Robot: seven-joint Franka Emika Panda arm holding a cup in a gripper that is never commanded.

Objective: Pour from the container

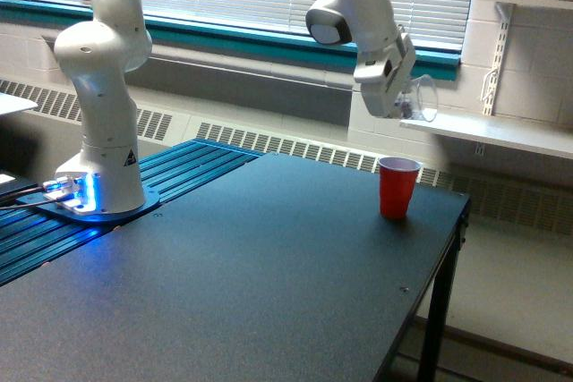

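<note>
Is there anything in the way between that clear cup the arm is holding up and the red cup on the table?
Nothing visible. The tool holds the clear cup tipped on its side in the air, above the red cup. Only open air lies between them, and the red cup's mouth is uncovered, with the table around it bare.

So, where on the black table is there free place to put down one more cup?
Most of the black table is bare: the wide stretch between the robot base on the exterior view's left and the red cup. The near edge is free too. The only busy spot is the far right corner, where the gripper holds the tilted clear cup above the red cup.
</note>
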